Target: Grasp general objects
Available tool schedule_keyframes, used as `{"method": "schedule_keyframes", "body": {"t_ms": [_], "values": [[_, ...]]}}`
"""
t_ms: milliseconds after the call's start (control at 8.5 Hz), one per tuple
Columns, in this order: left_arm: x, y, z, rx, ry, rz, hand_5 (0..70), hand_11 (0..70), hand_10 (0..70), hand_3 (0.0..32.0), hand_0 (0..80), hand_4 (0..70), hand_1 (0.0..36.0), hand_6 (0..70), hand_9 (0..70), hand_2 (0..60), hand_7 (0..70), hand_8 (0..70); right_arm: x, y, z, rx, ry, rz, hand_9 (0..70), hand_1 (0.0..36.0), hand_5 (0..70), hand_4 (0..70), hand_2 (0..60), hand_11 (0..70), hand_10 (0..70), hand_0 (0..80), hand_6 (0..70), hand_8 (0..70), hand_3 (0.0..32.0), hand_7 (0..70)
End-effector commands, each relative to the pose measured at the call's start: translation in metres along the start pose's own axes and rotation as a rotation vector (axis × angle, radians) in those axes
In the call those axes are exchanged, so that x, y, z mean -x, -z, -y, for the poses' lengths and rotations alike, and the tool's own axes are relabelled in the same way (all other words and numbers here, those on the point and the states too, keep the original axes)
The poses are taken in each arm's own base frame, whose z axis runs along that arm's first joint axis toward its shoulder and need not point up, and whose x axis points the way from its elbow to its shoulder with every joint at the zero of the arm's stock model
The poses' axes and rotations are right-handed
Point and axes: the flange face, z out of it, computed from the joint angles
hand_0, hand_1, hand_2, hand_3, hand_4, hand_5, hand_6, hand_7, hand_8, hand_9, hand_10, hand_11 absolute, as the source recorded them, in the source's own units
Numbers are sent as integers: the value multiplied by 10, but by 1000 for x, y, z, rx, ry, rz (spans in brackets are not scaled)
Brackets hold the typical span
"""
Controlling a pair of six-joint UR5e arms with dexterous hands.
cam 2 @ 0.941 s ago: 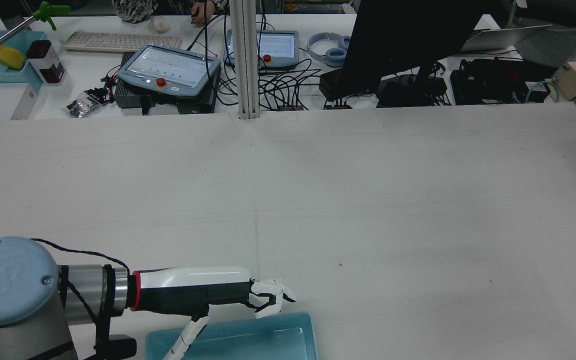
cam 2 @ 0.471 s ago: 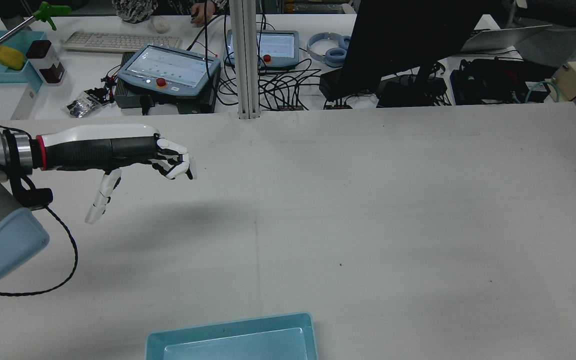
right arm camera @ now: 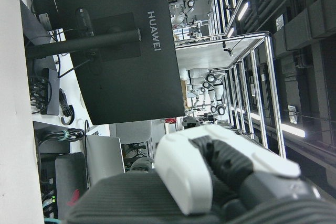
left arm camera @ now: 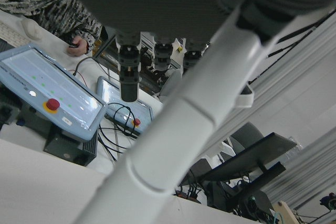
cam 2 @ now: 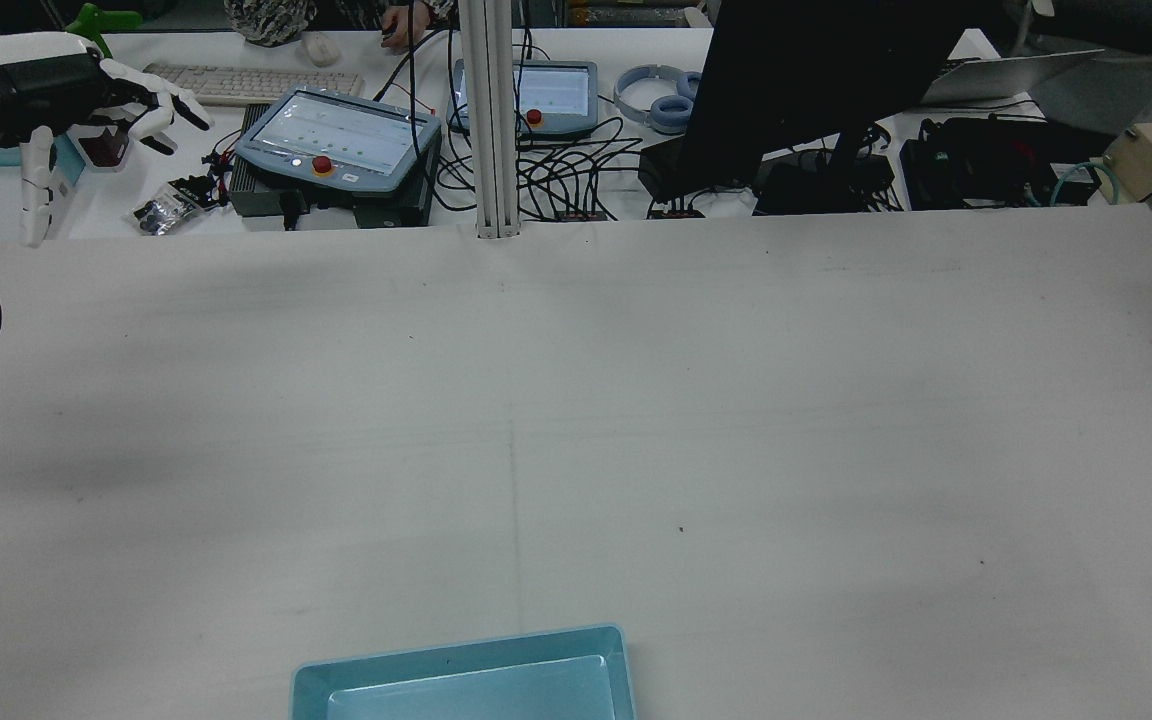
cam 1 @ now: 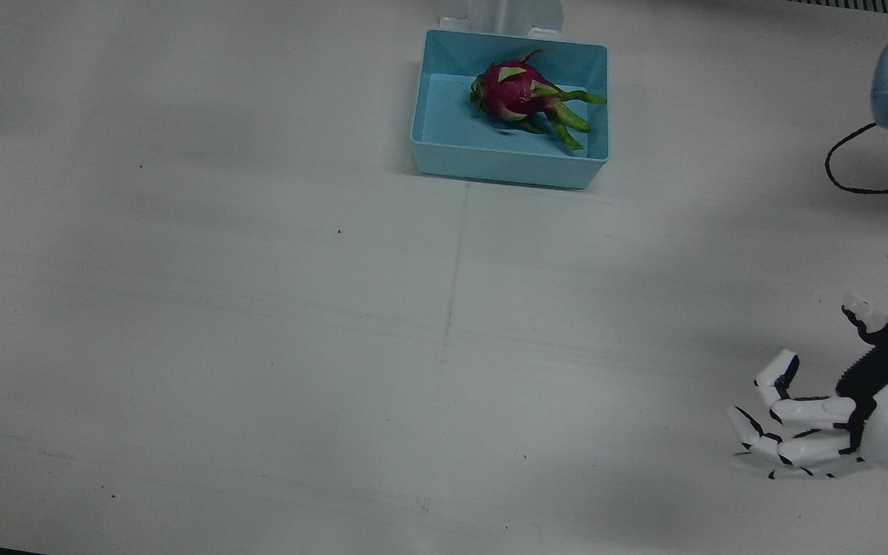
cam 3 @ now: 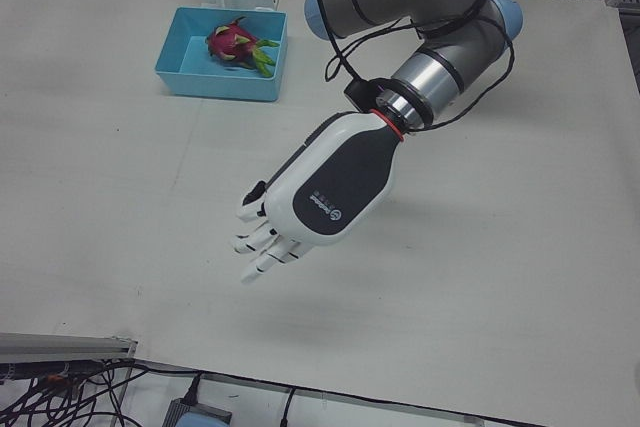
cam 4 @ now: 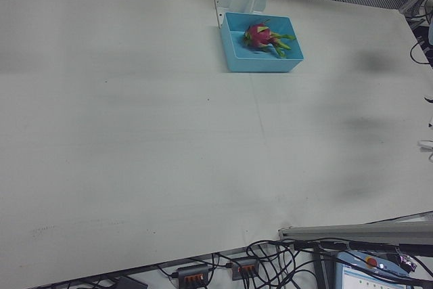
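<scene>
A pink dragon fruit with green scales lies inside the light-blue bin at the table's robot-side edge; it also shows in the left-front view and the right-front view. The rear view catches only the bin's far part, not the fruit. My left hand hangs in the air well away from the bin, over the far left part of the table, fingers loosely curled and apart, holding nothing. My right hand shows only as a close white and black palm in its own view.
Beyond the table's far edge stand two teach pendants, a keyboard, a black monitor, an aluminium post and many cables. A person's hand rests there. A black cable trails from my left arm.
My left hand has swung from just above the bin, across the table's left side, up to the far left edge. It held nothing throughout.
</scene>
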Motion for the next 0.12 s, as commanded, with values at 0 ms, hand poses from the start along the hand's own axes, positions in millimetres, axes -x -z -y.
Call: {"method": "schedule_keyframes", "body": {"t_ms": [0], "values": [[62,23,113,-242,138,-242,700,205,115,118,800,156,314,91,17,0,155,8,0,0,1,-1,0,0,0,0,0,0,0,0,0,0,0,0,0,0]]}}
